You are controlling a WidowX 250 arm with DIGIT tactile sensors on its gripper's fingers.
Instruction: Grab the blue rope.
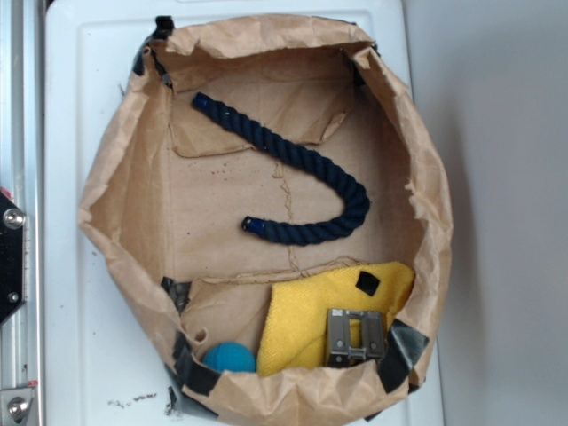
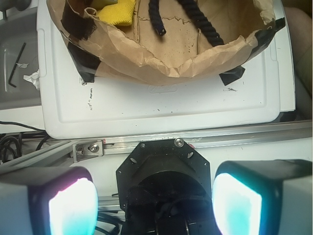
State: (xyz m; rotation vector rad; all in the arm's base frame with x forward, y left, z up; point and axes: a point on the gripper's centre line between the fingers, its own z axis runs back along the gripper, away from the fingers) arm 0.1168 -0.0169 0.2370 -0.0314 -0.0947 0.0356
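The blue rope (image 1: 306, 166) lies bent in a J on the floor of a brown paper basket (image 1: 115, 204), its bound ends at the upper left and the lower middle. In the wrist view two stretches of the blue rope (image 2: 204, 22) show at the top edge, inside the basket (image 2: 161, 61). My gripper (image 2: 154, 198) is open, its glowing fingers (image 2: 73, 205) wide apart with nothing between them. It hangs over the black robot base, well short of the basket and the rope. The exterior view does not show the gripper.
A yellow cloth (image 1: 311, 311) lies in the basket's near end with a small metal buckle (image 1: 355, 337) on it and a teal ball (image 1: 231, 357) beside it. The basket stands on a white board (image 2: 161, 105). An aluminium rail (image 2: 205, 139) runs between board and base.
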